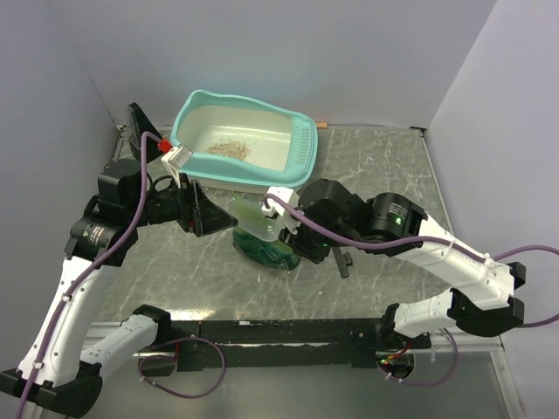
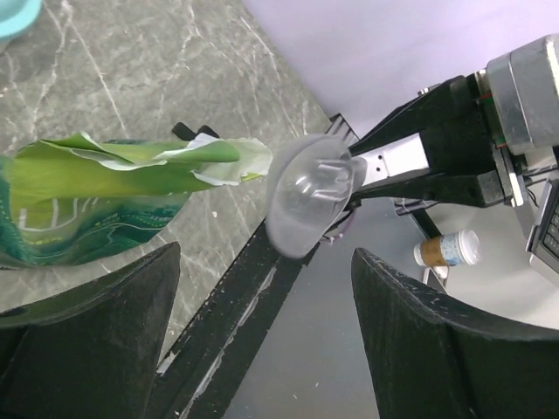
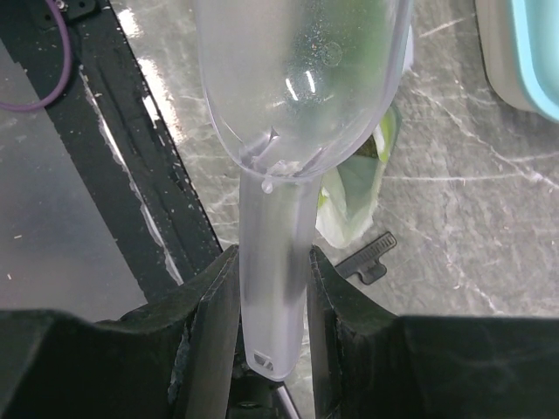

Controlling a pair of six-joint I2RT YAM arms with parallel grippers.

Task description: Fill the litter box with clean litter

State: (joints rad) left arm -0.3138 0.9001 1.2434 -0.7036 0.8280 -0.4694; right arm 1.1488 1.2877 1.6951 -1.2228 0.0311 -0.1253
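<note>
I see a grey marbled desk between lilac walls, with the litter box at its far edge and a little clean litter inside. My left gripper gapes wide and empty beside the green pouch. My right gripper clamps the clear scoop by its handle.

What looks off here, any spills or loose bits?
Pale specks dot the black rail at the table's near edge, possibly spilled granules. A small black ridged part lies loose on the table beside the green pouch; can't tell what it belongs to. Nothing else stands out.
</note>
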